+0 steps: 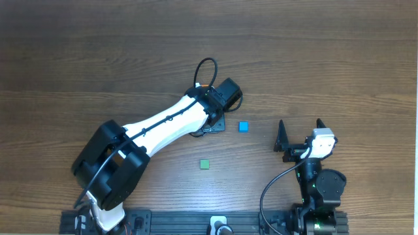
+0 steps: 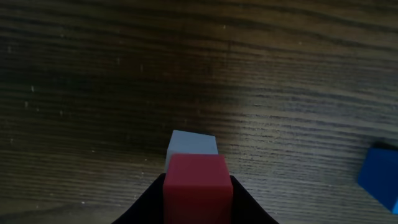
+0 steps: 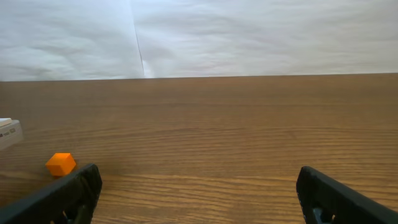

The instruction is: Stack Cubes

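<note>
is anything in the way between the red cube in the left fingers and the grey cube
Nothing visible does. The red cube, shut in the left fingers, shows directly in front of the grey cube in the left wrist view, with nothing between them. The blue cube lies off to one side.

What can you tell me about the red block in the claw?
The red block is a small cube with smooth, flat faces and neat edges, and it looks like plastic. The left claw grips it, with dark fingers pressed against two opposite sides. It sits square, not tilted. Just beyond it, a grey block rests on the wooden table. Whether the two blocks touch cannot be told.
</note>
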Available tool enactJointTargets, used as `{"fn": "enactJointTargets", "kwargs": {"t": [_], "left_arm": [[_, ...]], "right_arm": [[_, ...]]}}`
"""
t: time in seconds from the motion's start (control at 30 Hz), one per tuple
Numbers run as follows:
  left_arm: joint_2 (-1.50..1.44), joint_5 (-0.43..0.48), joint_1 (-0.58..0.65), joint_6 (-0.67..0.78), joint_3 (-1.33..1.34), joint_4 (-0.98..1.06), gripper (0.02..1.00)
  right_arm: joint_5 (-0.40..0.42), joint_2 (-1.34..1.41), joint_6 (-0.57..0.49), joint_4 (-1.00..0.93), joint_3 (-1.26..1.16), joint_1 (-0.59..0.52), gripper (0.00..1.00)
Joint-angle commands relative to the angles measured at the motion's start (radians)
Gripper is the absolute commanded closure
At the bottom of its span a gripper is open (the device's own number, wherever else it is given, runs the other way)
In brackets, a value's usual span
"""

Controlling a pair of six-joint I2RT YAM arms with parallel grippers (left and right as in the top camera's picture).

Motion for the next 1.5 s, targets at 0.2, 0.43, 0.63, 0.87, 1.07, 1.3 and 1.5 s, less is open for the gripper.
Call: {"fn": "enactJointTargets", "kwargs": {"t": [0.2,0.43,0.63,0.87,1.07,1.3,1.5], "left_arm": [[0.024,-0.023,-0.005,-0.015,0.01,0.002,0.709],[0.024,-0.03,-0.005,-0.015,0.01,-0.002,0.711],[0.02,-0.037,-0.005,-0.015,0.01,-0.002,0.709],[0.013,-0.041,-0.005,-0.015,0.01,-0.002,0.709],[0.013,-0.041,-0.005,-0.015,0.01,-0.002,0.695],[0.013,-0.041,-0.005,-0.015,0.01,-0.002,0.562],[0.001,-0.064,-0.003,-0.023,0.013,0.027,0.496]], "right_arm": [[0.002,-0.007,-0.005,0.003,-0.01,-0.001,0.007],[0.002,-0.007,-0.005,0.003,-0.01,-0.001,0.007],[0.002,-0.007,-0.005,0.003,-0.01,-0.001,0.007],[0.002,-0.007,-0.005,0.003,-0.01,-0.001,0.009],[0.002,-0.007,-0.005,0.003,-0.01,-0.001,0.009],[0.002,-0.007,-0.005,0.003,-0.01,-0.001,0.007],[0.002,-0.007,-0.005,0.003,-0.01,-0.001,0.007]]}}
